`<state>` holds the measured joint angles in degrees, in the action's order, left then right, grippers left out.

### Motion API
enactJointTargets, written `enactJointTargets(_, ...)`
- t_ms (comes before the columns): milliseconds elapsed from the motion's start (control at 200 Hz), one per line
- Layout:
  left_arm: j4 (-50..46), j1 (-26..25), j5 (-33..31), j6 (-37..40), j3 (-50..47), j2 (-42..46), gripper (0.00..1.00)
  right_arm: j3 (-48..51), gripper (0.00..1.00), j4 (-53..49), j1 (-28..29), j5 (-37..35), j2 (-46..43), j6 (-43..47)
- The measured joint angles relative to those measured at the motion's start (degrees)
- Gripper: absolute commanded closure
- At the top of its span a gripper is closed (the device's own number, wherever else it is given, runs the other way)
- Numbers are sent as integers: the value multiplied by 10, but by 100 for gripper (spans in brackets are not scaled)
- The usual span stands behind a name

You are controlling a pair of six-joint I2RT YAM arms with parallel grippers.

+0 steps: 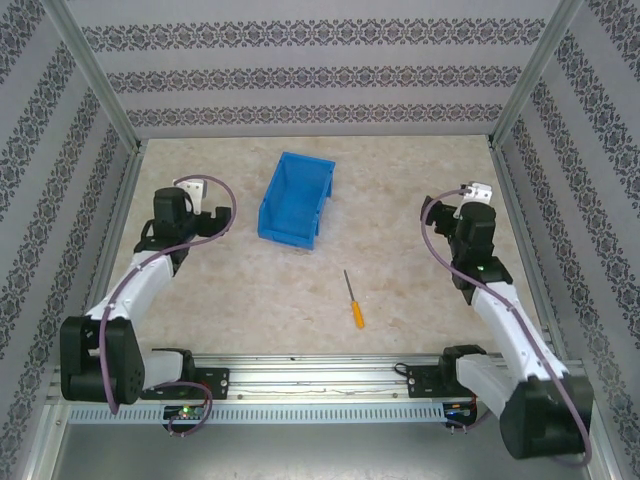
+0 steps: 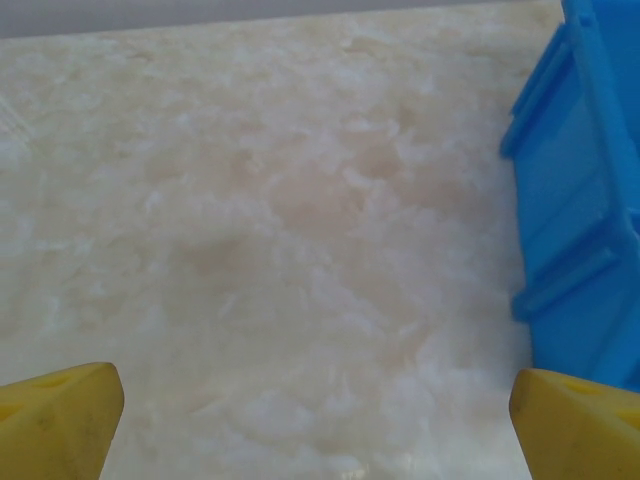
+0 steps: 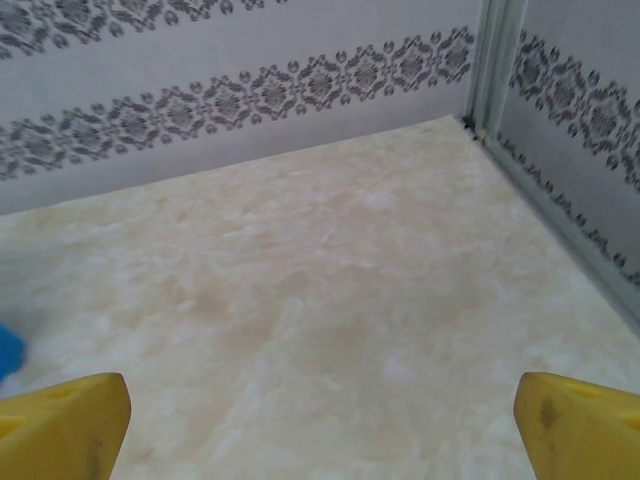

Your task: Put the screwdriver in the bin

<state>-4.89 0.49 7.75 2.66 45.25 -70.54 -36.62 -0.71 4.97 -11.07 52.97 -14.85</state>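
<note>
Screwdriver (image 1: pixel 353 300) is lying flat on the bench (image 1: pixel 250 290), out in the open between the two arms. Its orange handle is pointing to the near edge and its thin dark tip is pointing away, toward the bin (image 1: pixel 290 230). It is sitting to the right of the left gripper (image 1: pixel 195 188) and to the left of the right gripper (image 1: pixel 477 190), and nearer to the arm bases than both of them. Nothing is touching it.

The blue bin is standing on the bench just to the right of the left gripper and well to the left of the right gripper. It is apart from the screwdriver.

In the left wrist view, the left gripper (image 2: pixel 315 430) is spreading its yellow fingers (image 2: pixel 60 415) wide and holding nothing. The ribbed side of the bin (image 2: pixel 580 200) is showing close by on the right.

In the right wrist view, the right gripper (image 3: pixel 320 430) is also spreading its yellow fingers (image 3: pixel 575 425) wide and holding nothing. It is facing the far corner, where grey walls (image 3: pixel 250 90) with dark flowery stripes are meeting. A tiny bit of blue (image 3: pixel 8 350) is peeking in at the left edge.
</note>
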Motion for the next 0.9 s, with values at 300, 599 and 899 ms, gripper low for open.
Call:
enactJointTargets(300, -250, 0, 18, 49, 136, 76, 1, -9, 2, -275, 209, -9, -100, -125)
enactJointTargets(599, -418, 0, 7, 79, 220, 77, 1, -63, 6, -383, 417, -4, 46, -212)
enactJointTargets(899, -473, 0, 16, 79, 220, 94, 1, -99, 22, -383, 478, 26, 208, -232)
